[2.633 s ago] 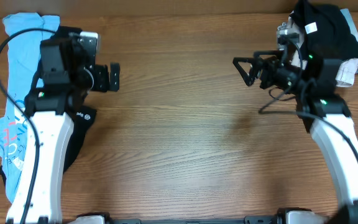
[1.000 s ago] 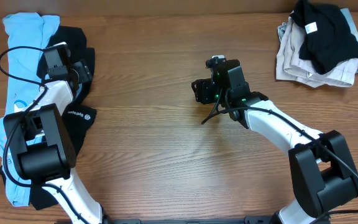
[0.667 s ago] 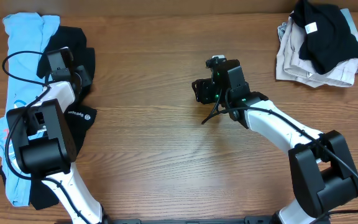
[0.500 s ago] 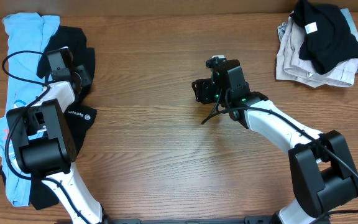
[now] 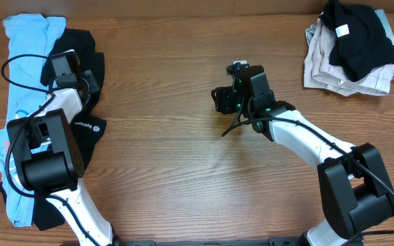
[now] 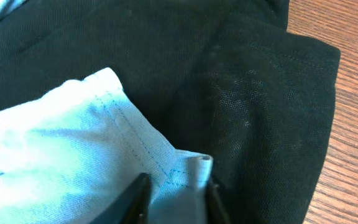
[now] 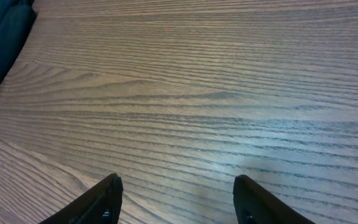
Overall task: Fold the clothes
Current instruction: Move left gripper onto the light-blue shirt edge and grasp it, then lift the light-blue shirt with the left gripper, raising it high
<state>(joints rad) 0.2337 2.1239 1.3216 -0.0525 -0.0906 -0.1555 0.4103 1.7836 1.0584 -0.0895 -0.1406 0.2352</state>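
Table (image 5: 176, 178): brown wood, fine straight grain, smooth, faint satin sheen. Light blue T-shirt (image 6: 55, 137): soft knit cloth, matt, hem stitched. Black garment (image 6: 253, 99): fine mesh-like knit, matt. Right gripper (image 7: 177, 190): black plastic fingers (image 7: 104, 202), slightly glossy. Right arm (image 5: 299, 140): white plastic shell, smooth, glossy.

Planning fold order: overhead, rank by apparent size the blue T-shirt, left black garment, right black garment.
Largest: Blue T-shirt and left black garment, too close to rank; the left arm hides part of both.
Smallest: right black garment.
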